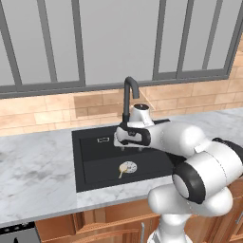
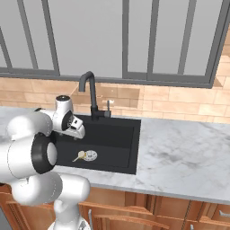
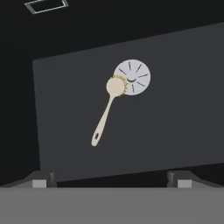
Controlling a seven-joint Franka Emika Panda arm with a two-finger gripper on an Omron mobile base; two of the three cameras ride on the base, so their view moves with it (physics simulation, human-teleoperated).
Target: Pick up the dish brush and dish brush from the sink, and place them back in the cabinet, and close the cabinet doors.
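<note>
Tool is hanging over the sink with jaws spread wide and holding nothing, dish brush lying directly below on the basin floor, handle running toward the tool, head touching the drain.

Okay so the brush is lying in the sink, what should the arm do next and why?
Probably lower straight down toward the dish brush. The gripper hangs open above the sink, its fingers not yet around the brush's handle on the basin floor.
</note>
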